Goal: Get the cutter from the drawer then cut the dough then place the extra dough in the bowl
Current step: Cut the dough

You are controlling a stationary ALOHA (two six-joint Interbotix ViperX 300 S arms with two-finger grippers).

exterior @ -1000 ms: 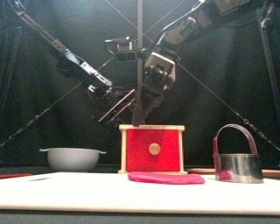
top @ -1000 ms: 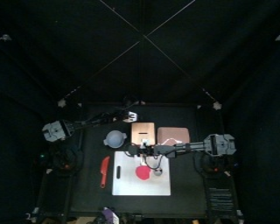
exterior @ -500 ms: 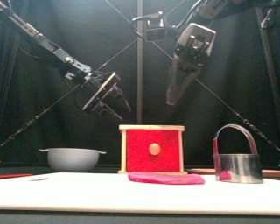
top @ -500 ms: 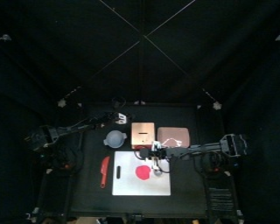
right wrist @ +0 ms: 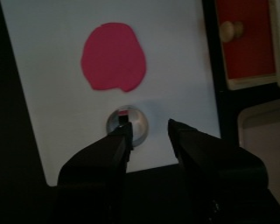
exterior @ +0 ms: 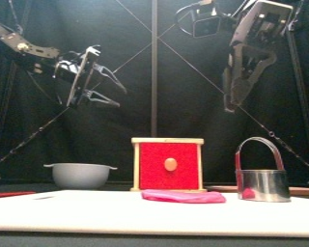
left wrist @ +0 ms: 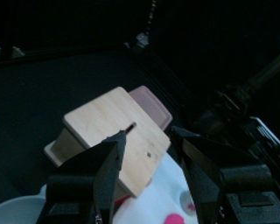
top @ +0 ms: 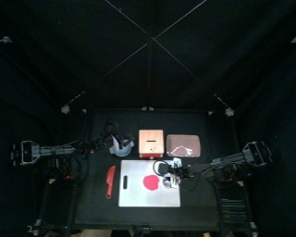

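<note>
Well, my left pincer and right pincer hang spread, empty, high either side of the box; cutter before it.

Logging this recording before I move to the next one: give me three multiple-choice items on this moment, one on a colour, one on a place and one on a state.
1. What colour is the drawer front of the wooden box?
A. blue
B. red
C. green

2. Where does the cutter stand?
A. in the bowl
B. on top of the wooden box
C. on the white board, beside the dough

3. How is the right gripper?
A. open, holding nothing
B. shut on the cutter's handle
C. shut on the dough

Answers: 1 B, the front view shows a red panel in the pale frame. 2 C, the top and right wrist views show it on the board next to the dough. 3 A, the right wrist view shows its jaws apart, above the cutter, with nothing between them.
</note>
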